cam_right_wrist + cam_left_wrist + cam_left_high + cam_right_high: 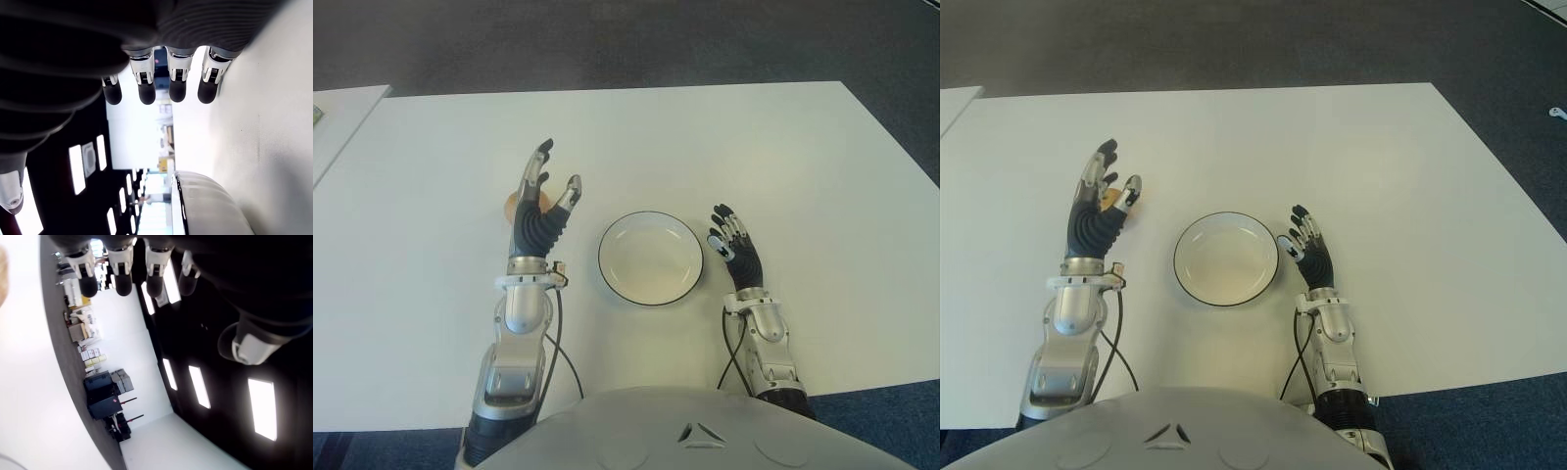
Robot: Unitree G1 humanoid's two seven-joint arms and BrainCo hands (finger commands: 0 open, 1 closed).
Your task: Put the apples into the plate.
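A white table (431,294) is seen from above, with a second white surface (337,113) just off its far left corner.

Toward the left, the left hand (540,211) is raised over the table with its fingers (536,166) extended and spread; nothing is held in it. An apple (516,207) is largely hidden behind this hand: only an orange-tan patch is visible at the hand's left edge in the left eye view, and a small sliver is seen between the fingers and the thumb in the right eye view. The apple lies on the table beyond the palm, below the fingertips; whether the hand touches it cannot be told. In the left wrist view the four fingers are shown straight, with no object between them and the thumb.

In the middle, a white plate (617,279) with a dark rim is set on the table, to the right of the apple and apart from it. No apple is seen in it.

Just beside the plate's right edge, the right hand (736,250) is shown, fingers (177,83) relaxed and nearly straight, holding nothing.
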